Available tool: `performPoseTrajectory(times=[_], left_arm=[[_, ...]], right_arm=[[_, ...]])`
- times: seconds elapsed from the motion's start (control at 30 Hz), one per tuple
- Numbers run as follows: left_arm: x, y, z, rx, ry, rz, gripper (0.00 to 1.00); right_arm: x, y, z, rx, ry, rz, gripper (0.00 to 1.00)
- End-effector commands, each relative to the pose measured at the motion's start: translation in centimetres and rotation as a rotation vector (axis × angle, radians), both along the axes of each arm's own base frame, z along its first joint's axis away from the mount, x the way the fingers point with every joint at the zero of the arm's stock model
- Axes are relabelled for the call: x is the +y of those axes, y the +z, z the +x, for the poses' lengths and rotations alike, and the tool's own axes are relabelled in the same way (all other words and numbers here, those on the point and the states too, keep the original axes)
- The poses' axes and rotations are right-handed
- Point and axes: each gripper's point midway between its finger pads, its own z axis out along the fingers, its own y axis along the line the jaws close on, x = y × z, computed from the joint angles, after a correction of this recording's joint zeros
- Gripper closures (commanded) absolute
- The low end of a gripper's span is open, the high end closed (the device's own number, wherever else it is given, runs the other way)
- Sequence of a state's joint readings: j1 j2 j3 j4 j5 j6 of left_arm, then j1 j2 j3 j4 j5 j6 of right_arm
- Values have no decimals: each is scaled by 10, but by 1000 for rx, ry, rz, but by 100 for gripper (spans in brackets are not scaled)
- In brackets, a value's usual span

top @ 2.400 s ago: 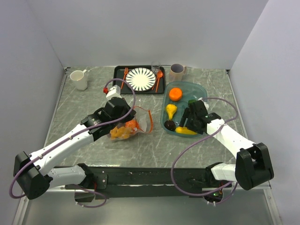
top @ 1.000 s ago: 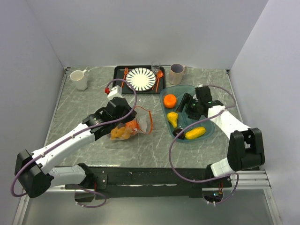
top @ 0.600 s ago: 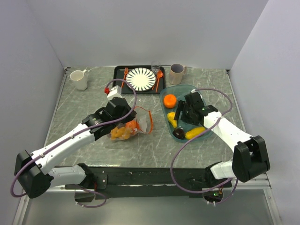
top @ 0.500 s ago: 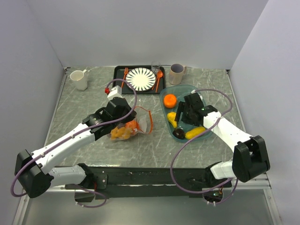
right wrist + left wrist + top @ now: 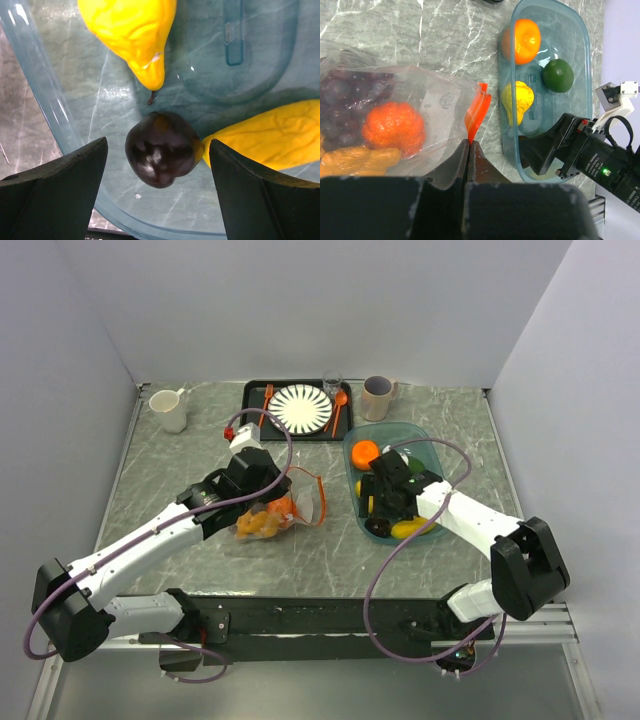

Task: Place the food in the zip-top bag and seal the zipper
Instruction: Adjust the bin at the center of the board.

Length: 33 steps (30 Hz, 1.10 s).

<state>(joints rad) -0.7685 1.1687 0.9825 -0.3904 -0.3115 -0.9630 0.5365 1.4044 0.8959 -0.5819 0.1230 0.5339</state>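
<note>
Food [image 5: 341, 91] hazy inside zip-top bag [image 5: 436, 101], bag cut off at left

Soft, even overhead light keeps the top view bright, with only faint shadows on the table [image 5: 170, 470] left of the teal tub [image 5: 395, 426]. In the right wrist view, white glare streaks the tub's floor and glints dot the dark purple piece [image 5: 160, 149] inside. Left of the tub in the left wrist view, the left gripper [image 5: 469, 152] is dark and blurred, and the zip-top bag [image 5: 435, 100] has a milky sheen.
</note>
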Motion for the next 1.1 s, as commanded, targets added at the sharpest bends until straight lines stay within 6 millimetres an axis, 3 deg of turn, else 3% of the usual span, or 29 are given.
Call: performPoseTrajectory(times=[0.0,0.17,0.3,0.4,0.43,0.67,0.77,0.9,1.07], left_arm=[[-5,23,4,-44,-5,-40,99],[-2,23,3,-47,2,-41,99],[1,22,2,-47,8,-34,99],[1,25,1,-51,5,-35,99],[1,25,2,-52,4,-32,99],[-2,25,3,-56,-4,-33,99],[-3,24,4,-51,-5,-25,99],[-2,25,3,-50,-6,-19,99],[2,27,4,-61,3,-9,99]], right_arm=[[10,12,8,-39,-2,5,10],[10,25,16,-74,-22,14,8],[4,51,31,-160,-97,54,4],[-4,70,49,-208,-151,141,2],[-15,74,58,-222,-191,163,2],[-6,94,108,-253,-161,354,1],[6,91,127,-244,-151,408,1],[3,68,152,-187,-196,396,2],[4,52,169,-176,-207,383,2]])
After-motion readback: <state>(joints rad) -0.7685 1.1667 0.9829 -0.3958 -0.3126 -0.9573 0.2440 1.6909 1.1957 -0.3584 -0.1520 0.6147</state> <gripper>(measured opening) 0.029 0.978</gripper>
